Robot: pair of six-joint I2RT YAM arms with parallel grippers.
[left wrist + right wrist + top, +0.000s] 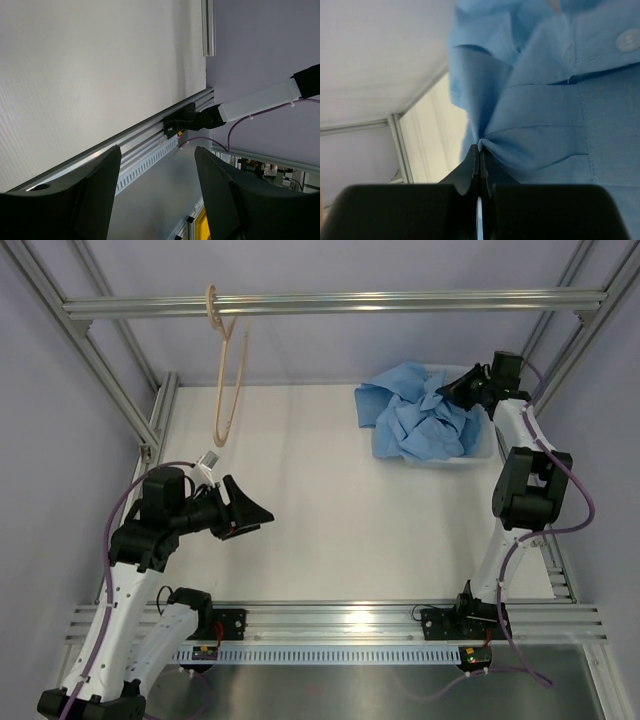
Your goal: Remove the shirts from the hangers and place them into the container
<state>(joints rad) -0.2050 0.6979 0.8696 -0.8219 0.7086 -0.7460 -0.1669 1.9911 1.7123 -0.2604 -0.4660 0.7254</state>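
currently a fold of the light blue shirt [418,422] is pinched between the closed fingers of the right gripper [479,151], and the rest of the cloth is heaped just below and ahead of it in the white basket [486,447], spilling over the rim farthest from the gripper. the left gripper [157,149] is held with its jaws apart above the table [330,510], well apart from the shirt. the wooden hanger [229,380] is hung by its hook on the rail [400,303], above and beyond that gripper.

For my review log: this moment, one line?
shirt mostly in basket; right jaws pinch shirt; left jaws open, empty; hanger bare on rail
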